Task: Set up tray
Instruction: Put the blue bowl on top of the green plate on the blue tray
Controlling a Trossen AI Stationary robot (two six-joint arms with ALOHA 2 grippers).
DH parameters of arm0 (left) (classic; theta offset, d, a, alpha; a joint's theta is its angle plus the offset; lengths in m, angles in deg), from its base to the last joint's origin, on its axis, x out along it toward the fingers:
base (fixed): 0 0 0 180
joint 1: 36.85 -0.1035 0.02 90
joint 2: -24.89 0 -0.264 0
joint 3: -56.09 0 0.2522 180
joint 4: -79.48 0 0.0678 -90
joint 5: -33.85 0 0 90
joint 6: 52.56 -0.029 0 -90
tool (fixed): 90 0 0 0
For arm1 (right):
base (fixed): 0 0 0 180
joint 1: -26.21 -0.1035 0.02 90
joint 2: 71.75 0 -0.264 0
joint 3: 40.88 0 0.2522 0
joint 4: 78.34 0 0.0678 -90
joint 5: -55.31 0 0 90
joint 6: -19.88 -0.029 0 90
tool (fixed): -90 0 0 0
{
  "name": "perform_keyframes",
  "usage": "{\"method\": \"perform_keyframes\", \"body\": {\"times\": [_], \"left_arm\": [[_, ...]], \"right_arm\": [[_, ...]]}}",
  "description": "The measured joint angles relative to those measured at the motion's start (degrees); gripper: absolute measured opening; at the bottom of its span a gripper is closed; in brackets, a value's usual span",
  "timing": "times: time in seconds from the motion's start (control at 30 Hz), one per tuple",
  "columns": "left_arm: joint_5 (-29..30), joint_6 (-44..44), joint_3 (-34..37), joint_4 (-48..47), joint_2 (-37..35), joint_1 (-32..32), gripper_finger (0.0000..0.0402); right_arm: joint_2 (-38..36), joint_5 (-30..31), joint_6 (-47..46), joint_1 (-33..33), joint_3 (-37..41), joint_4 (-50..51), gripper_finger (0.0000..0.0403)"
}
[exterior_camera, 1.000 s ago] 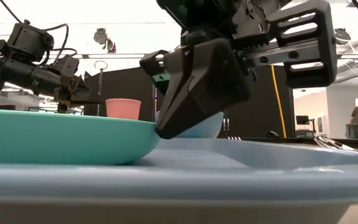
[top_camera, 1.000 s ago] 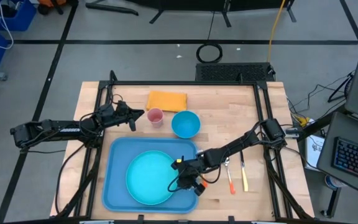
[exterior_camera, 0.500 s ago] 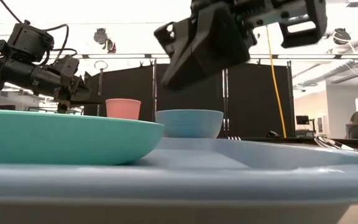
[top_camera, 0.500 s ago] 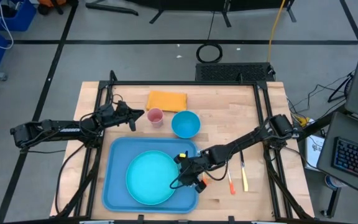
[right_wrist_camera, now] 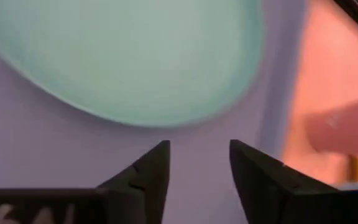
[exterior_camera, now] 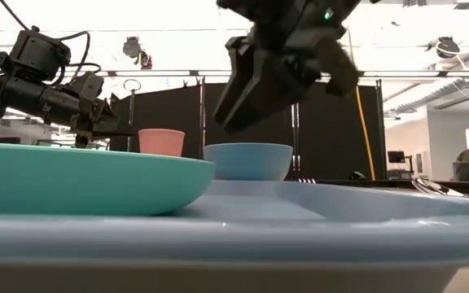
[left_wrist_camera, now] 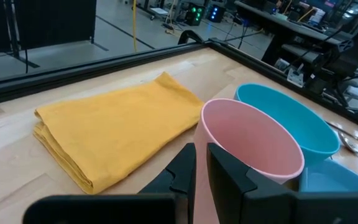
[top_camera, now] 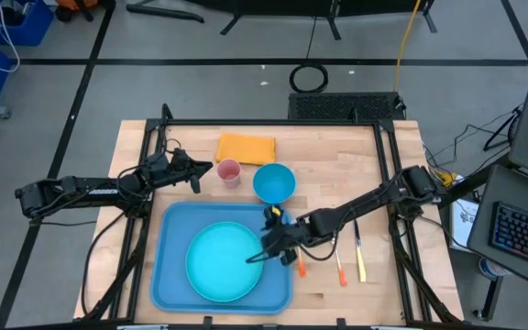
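The light-blue tray (top_camera: pixel 167 271) lies at the table's near middle, and a round teal plate (top_camera: pixel 218 261) rests flat in it. My right gripper (top_camera: pixel 257 255) hangs open above the tray's right part, slanting down over the plate's right rim (right_wrist_camera: pixel 166 106) and clear of it; the low view shows it (exterior_camera: pixel 238 106) well above the plate (exterior_camera: pixel 80 179). My left gripper (top_camera: pixel 206 168) waits shut at the far left, just left of a pink cup (top_camera: pixel 229 171); in its wrist view its fingers (left_wrist_camera: pixel 201 168) stand before the cup (left_wrist_camera: pixel 247 143).
Behind the tray stand a blue bowl (top_camera: pixel 273 181) and the pink cup, with a folded yellow cloth (top_camera: pixel 246 147) farther back. Right of the tray lie orange-handled (top_camera: pixel 340 270) and yellow-handled (top_camera: pixel 360 261) utensils. Bare wood lies at the far right.
My right gripper has risen from the tray floor at the plate's right rim, gone a little toward the far edge, tipped to a less steep slant, and opened. The plate stays flat in the tray.
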Motion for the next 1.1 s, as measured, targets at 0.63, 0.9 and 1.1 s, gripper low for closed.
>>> {"method": "perform_keyframes", "body": {"times": [0.63, 0.9, 1.1], "left_arm": [[0.0, 0.2, 0.0, 0.0, 0.0, 0.0, 0.0042], [0.0, 0.2, 0.0, 0.1, 0.0, 0.0, 0.0042], [0.1, 0.2, 0.0, 0.1, 0.0, 0.0, 0.0042]], "right_arm": [[-0.1, 8.9, -7.1, 7.3, 1.7, 5.1, 0.0206], [-0.2, 8.7, -7.4, 10.4, 4.9, 2.3, 0.0197], [-0.2, 8.5, -6.7, 11.3, 6.4, 0.4, 0.0176]]}}
